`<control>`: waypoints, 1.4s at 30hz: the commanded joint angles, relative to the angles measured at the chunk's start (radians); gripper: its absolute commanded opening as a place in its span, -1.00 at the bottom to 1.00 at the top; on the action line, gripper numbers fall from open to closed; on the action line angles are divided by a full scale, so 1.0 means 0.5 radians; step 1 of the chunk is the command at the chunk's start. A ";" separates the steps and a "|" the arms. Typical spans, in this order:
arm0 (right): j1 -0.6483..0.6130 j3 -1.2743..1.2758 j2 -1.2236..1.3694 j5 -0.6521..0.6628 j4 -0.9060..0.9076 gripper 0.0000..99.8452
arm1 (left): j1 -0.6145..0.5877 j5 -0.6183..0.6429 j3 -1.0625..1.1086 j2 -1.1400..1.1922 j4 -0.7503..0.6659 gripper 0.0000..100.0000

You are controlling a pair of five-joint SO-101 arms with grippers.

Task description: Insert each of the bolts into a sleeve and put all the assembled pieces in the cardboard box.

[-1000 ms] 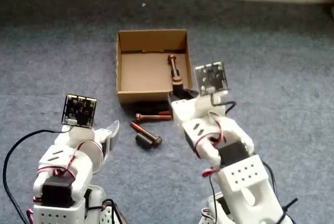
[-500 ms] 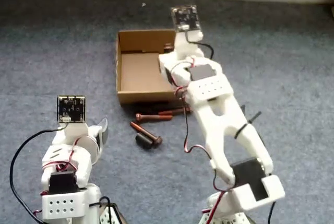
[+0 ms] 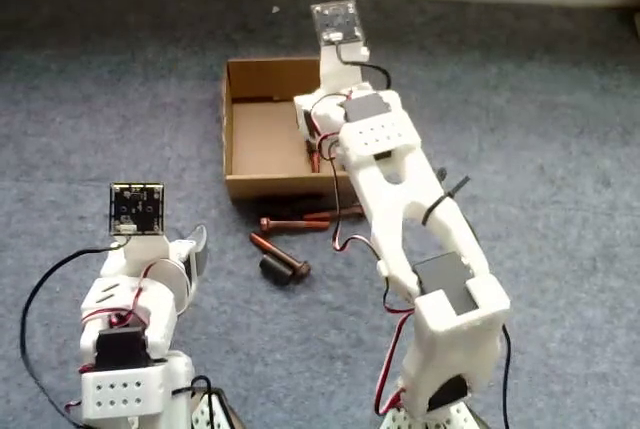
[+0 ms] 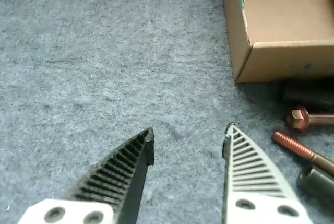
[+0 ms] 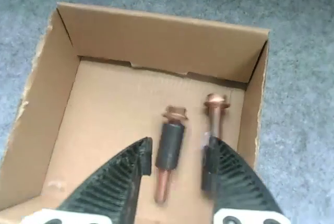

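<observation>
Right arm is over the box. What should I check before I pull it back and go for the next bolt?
1. The right claw is open over the box: ok.
2. The sleeved bolt lies flat on the box floor, clear of the claw: ok.
3. The second bolt is free of the claw: cannot tell, its lower part is hidden behind the claw.
4. The left claw is open and empty above the carpet: ok.
5. All bolts are boxed: not ok, loose bolts lie on the carpet in front of the box.
6. A sleeve is ready for the next bolt: ok, it lies beside them.
</observation>
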 commanded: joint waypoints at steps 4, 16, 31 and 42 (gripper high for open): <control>-0.084 -0.078 -0.496 0.000 0.578 -0.67 | -0.029 -0.015 -0.008 -0.017 -0.037 -0.54; -0.582 0.431 -0.848 0.338 1.290 -0.67 | -0.250 -0.006 -0.026 -0.017 -0.043 -0.54; -1.005 1.241 -0.845 0.334 0.446 -0.67 | -0.253 -0.006 -0.026 -0.017 -0.040 -0.54; -1.005 1.456 -0.790 0.338 -0.017 -0.67 | -0.244 -0.006 -0.026 -0.017 -0.040 -0.54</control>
